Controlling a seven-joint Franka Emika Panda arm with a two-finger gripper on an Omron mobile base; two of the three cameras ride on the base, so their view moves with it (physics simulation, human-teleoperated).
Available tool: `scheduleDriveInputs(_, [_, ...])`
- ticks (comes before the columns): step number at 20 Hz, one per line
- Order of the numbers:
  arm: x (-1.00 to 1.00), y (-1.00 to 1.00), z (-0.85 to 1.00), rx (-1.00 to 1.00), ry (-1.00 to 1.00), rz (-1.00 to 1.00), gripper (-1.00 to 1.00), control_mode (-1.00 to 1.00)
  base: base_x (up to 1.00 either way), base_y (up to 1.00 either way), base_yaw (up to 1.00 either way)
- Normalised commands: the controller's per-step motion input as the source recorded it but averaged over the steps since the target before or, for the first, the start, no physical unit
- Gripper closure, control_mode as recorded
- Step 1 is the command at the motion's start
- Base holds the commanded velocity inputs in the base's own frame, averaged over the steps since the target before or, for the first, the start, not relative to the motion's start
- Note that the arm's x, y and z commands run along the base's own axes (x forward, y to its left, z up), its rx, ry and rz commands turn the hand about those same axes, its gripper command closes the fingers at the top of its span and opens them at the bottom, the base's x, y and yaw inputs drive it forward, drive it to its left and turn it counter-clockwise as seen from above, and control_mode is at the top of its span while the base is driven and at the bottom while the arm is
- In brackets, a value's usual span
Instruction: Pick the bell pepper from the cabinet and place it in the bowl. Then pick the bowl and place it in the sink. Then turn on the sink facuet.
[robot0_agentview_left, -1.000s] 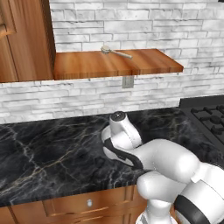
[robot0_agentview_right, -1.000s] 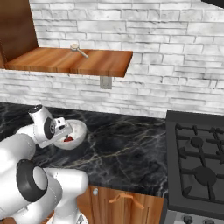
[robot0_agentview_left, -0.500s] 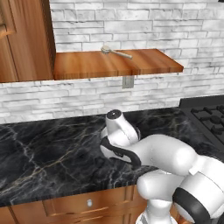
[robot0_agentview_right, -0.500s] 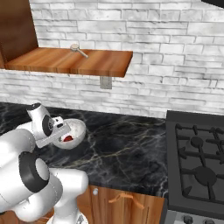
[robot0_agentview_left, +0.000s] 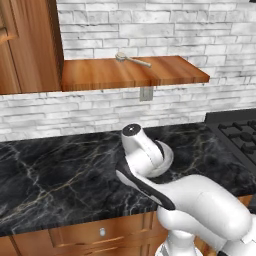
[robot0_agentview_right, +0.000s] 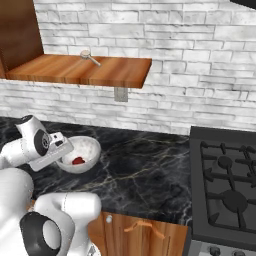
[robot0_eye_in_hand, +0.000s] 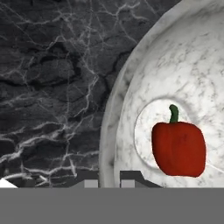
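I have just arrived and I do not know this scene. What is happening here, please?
A white robot arm works at a black marble counter. The bell pepper already lies inside the bowl, which stands on the counter. The gripper is low at the bowl's rim, its two fingertips close together on either side of it, apparently to take the bowl. A spoon lies on the cabinet shelf above.
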Motion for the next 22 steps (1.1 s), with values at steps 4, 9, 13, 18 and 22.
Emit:
scheduleDriveInputs(4, [-0.64, -0.09, 0.91, 0.0, -0.1, 0.03, 1.0, -1.0, 0.0, 0.0, 0.0])
scheduleDriveInputs(9, [-0.59, -0.11, 1.0, 0.0, -0.02, 0.05, 1.0, -1.0, 0.0, 0.0, 0.0])
scheduleDriveInputs(13, [-0.57, -0.03, 1.0, 0.01, 0.0, 0.05, 1.0, -1.0, 0.0, 0.0, 0.0])
scheduleDriveInputs(18, [-0.67, 0.0, 1.0, 0.02, 0.0, 0.03, 1.0, -1.0, 0.0, 0.0, 0.0])
scheduleDriveInputs(22, [-0.43, 0.0, 0.97, 0.0, 0.0, 0.0, 1.0, -1.0, 0.0, 0.0, 0.0])
